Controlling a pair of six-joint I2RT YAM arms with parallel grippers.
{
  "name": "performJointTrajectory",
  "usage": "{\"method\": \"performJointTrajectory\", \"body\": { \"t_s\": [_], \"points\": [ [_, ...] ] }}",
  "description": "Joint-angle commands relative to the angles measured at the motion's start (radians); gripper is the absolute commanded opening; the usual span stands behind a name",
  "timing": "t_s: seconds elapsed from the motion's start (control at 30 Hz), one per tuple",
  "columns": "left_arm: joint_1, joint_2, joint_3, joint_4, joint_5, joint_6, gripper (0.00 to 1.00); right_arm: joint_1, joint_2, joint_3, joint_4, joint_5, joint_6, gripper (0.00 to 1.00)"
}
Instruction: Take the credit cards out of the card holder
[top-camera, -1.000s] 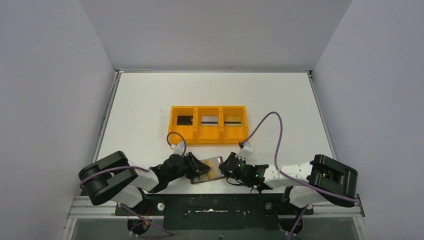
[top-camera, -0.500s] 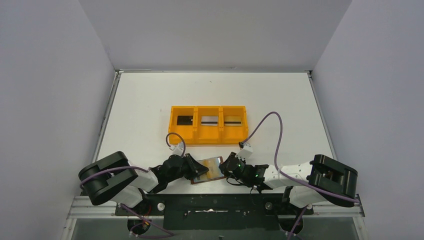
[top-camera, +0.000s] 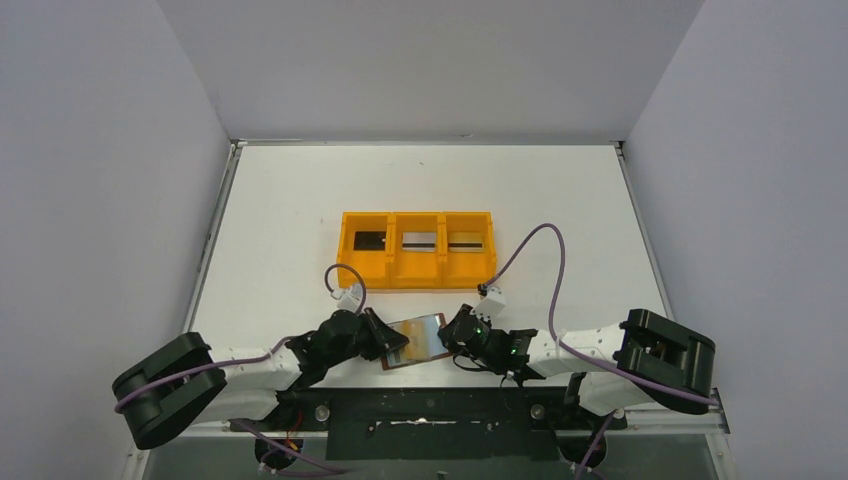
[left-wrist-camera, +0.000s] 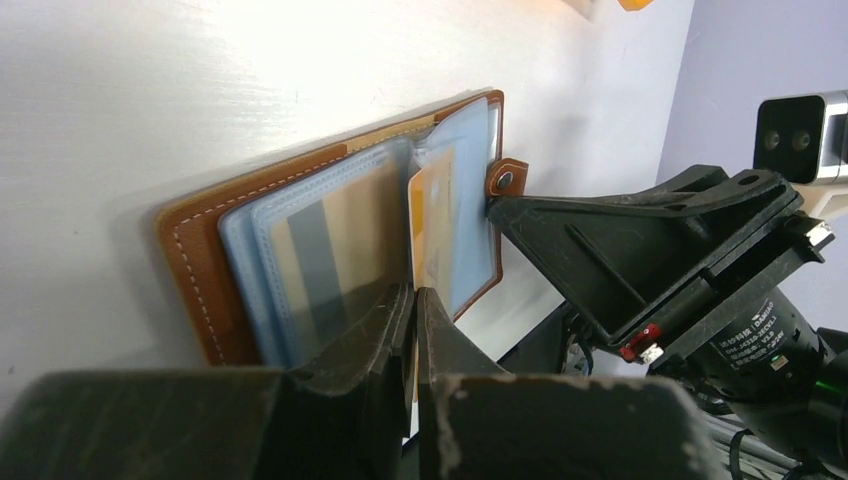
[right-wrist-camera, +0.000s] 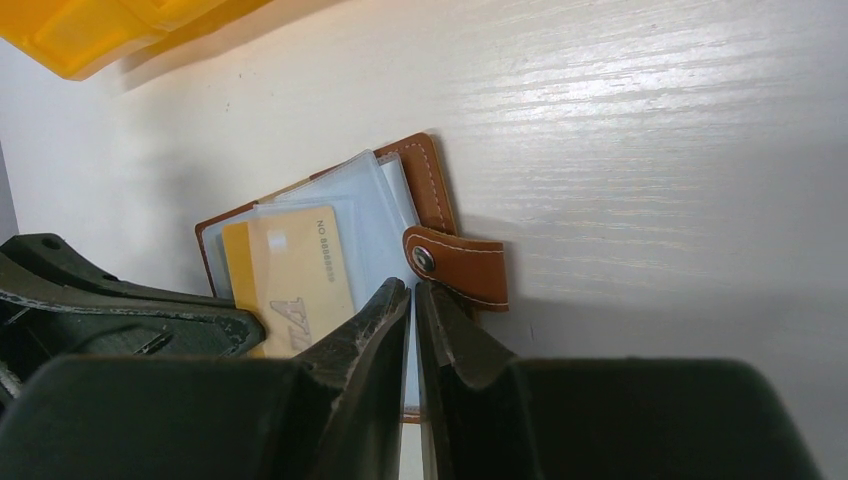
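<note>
Moved: left arm's elbow has swung out and down toward the near desk (top-camera: 560, 200) edge, and the left gripper (left-wrist-camera: 413, 295) has pinched closed.
Left grip: left gripper clenched on the edge of the tan-gold card (left-wrist-camera: 432, 220), which stands out of its pale pocket just ahead of the fingertips.
Right grip: right gripper (right-wrist-camera: 412, 290) clamped on the card holder (left-wrist-camera: 200, 250) edge, snap tab (right-wrist-camera: 460, 265) just beside its fingertips.
Holder: card holder lies open between the two grippers, touching both.
Tray: orange tray (top-camera: 417, 275) well beyond both grippers.
</note>
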Motion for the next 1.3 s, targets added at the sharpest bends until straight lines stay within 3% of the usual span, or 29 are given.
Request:
{"method": "performJointTrajectory", "body": {
  "t_s": [0.0, 0.2, 0.33, 0.6, 0.77, 0.93, 1.13, 1.27],
  "points": [
    [-0.002, -0.088, 0.026, -0.162, -0.051, 0.074, 0.01, -0.003, 0.000, -0.014, -0.110, 0.001, -0.016, 0.12],
    [-0.001, -0.193, 0.061, -0.319, -0.083, 0.122, 0.00, -0.004, -0.029, 0.005, -0.123, 0.007, -0.043, 0.12],
    [0.001, -0.228, 0.054, -0.334, -0.089, 0.129, 0.00, -0.002, -0.067, 0.046, -0.139, 0.005, -0.105, 0.14],
    [0.002, -0.164, 0.033, -0.240, -0.072, 0.105, 0.00, 0.009, -0.101, 0.120, -0.041, -0.069, -0.264, 0.19],
    [0.002, -0.129, 0.028, -0.170, -0.057, 0.090, 0.00, 0.019, 0.019, 0.195, -0.005, -0.134, -0.304, 0.19],
    [0.008, -0.080, 0.031, -0.081, -0.003, 0.081, 0.00, 0.021, 0.135, 0.261, -0.118, -0.083, -0.244, 0.18],
    [0.018, -0.155, 0.044, -0.225, -0.055, 0.100, 0.00, 0.021, 0.186, 0.280, -0.271, -0.016, -0.165, 0.18],
    [0.039, -0.245, 0.067, -0.360, -0.083, 0.146, 0.01, 0.020, 0.189, 0.257, -0.281, -0.014, -0.141, 0.17]
  ]
}}
